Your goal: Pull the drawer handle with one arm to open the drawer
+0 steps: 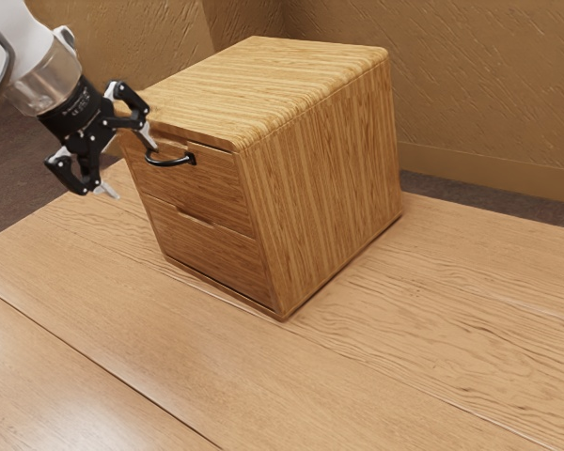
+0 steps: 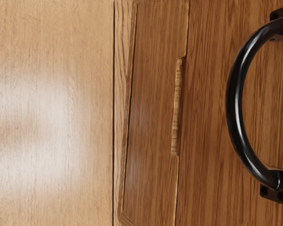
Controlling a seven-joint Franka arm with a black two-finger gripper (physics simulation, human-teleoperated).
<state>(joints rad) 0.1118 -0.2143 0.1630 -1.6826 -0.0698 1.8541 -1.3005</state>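
A wooden cabinet stands on the table, with two drawers in the face turned to the exterior view's left. The upper drawer carries a black bow handle and sits flush with the cabinet front. My gripper is open, just left of the handle in the exterior view. Its upper fingertip is at the handle's near end and its lower fingertip hangs in front of the drawer's edge. Nothing is between the fingers. In the wrist view the handle curves across the drawer front close to my hand.
The lower drawer has a small wooden lip as its pull. The wooden table stretches wide toward the exterior view's right and front. A tan wall stands behind the cabinet.
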